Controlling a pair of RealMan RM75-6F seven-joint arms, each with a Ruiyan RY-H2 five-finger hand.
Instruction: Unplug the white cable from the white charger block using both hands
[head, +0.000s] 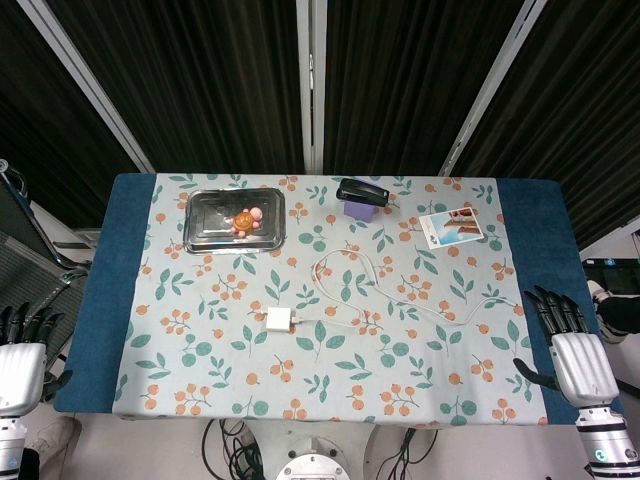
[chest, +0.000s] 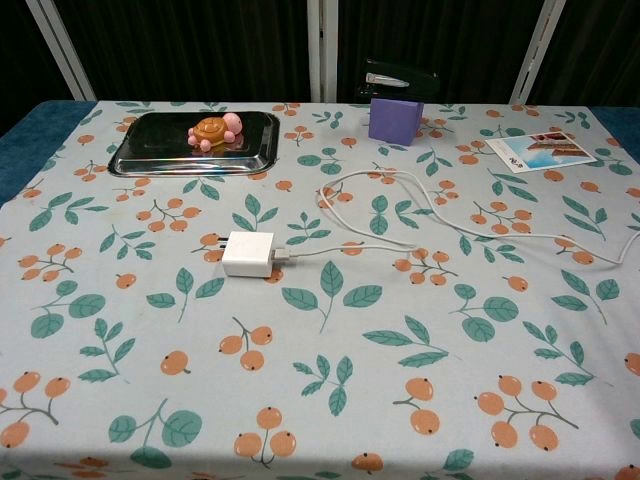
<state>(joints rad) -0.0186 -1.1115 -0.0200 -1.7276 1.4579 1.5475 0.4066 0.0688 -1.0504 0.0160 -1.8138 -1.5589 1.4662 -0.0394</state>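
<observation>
A white charger block (head: 278, 320) (chest: 248, 254) lies on the floral tablecloth, left of the table's middle. The white cable (head: 352, 272) (chest: 430, 214) is plugged into its right side, loops toward the back and trails off to the right edge. My left hand (head: 20, 352) hovers off the table's front left corner, fingers apart and holding nothing. My right hand (head: 566, 338) hangs at the front right edge near the cable's far end, fingers spread and holding nothing. The chest view shows neither hand.
A metal tray (head: 200, 232) (chest: 150, 150) with an orange and pink turtle toy (head: 246, 219) (chest: 214, 131) sits at the back left. A black stapler (head: 362, 191) (chest: 398, 78) on a purple block (chest: 394, 118) stands at the back middle. A photo card (head: 452, 226) (chest: 538, 152) lies back right.
</observation>
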